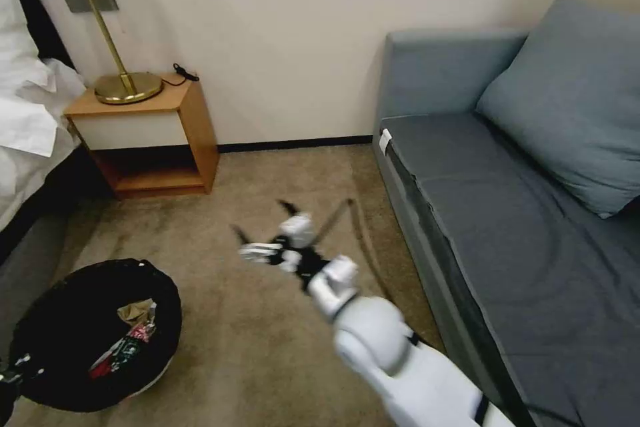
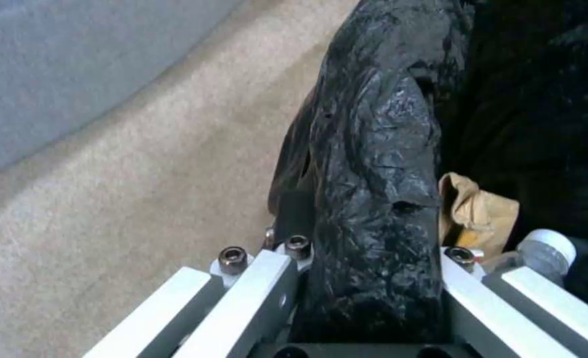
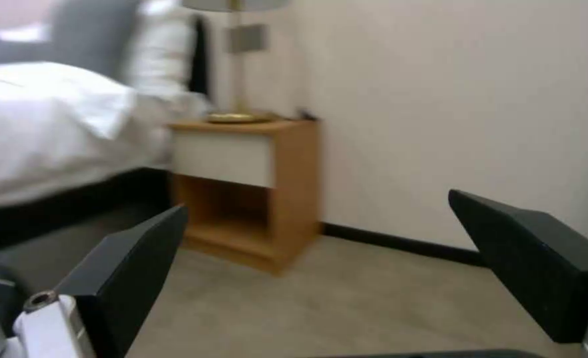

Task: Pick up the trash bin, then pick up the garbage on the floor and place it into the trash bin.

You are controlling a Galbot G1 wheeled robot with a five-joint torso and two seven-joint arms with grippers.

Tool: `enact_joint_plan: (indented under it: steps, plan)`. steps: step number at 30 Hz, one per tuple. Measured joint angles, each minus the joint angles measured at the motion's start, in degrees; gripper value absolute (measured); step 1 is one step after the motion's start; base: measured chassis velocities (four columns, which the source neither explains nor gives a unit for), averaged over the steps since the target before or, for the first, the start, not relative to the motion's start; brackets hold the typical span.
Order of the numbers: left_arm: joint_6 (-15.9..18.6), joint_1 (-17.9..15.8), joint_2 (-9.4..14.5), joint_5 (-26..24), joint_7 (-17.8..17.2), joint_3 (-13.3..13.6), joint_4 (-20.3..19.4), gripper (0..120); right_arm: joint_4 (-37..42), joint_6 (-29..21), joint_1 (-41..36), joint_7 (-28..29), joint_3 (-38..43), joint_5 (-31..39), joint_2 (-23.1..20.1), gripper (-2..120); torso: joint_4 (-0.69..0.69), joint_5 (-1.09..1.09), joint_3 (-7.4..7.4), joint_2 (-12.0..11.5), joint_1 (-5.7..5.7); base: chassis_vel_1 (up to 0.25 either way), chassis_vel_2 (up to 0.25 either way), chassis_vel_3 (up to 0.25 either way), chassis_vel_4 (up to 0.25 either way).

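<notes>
The left gripper (image 2: 367,278) is clamped on the bag-lined rim of the trash bin (image 1: 73,320), low at the robot's left above the carpet (image 1: 267,360); inside lie the brown paper bag (image 2: 476,214), the bottle (image 2: 539,253) and a red-and-white packet (image 1: 123,347); the right gripper (image 1: 267,230) hangs mid-room over bare carpet, fingers spread wide, empty, with the sofa (image 1: 520,213) to its right.

Soft, even indoor light filled the room. The right tool (image 1: 263,230) was smeared by motion blur; the bed (image 3: 49,124) looked soft and overexposed.
</notes>
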Motion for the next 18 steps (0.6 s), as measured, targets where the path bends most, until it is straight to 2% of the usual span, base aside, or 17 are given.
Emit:
enact_joint_plan:
  steps: [2,4,5,8,14,18]
  plan:
    - [0.0,-0.2,0.1,-0.2,0.0,0.0,0.3,2,0.9,0.6,-2.9,-0.2,2.7,0.0,-0.2,100,-0.01,0.00,0.00,0.0,0.00,0.000,0.000,0.000,0.000]
    - [0.0,-0.3,0.4,-0.5,-0.1,0.0,1.0,2,2.3,3.4,-9.6,-0.5,9.0,0.7,-0.4,100,-0.01,0.00,0.00,0.0,0.00,0.000,0.000,0.000,0.000]
    - [0.0,-0.3,0.4,-0.5,-0.1,0.0,1.0,2,2.3,3.4,-9.6,-0.5,9.0,0.7,-0.4,100,-0.01,0.00,0.00,0.0,0.00,0.000,0.000,0.000,0.000]
    - [0.1,-0.4,0.7,-1.6,-0.5,0.0,1.5,2,3.2,8.5,-17.1,-0.8,17.1,1.3,0.7,100,-0.01,0.00,0.00,0.0,0.00,0.000,0.000,0.000,0.000]
    - [0.1,-0.6,0.5,-2.3,-1.1,-0.2,1.8,2,4.8,14.6,-24.6,-2.1,23.6,-0.2,2.2,100,-0.02,0.00,0.00,0.0,0.00,0.000,0.000,0.000,0.000]
    - [0.1,-0.6,0.3,-3.1,-1.5,-0.7,2.4,2,5.1,15.8,-25.5,-2.2,24.1,-0.6,2.5,100,0.00,0.00,0.00,0.0,0.00,0.000,0.000,0.000,0.000]
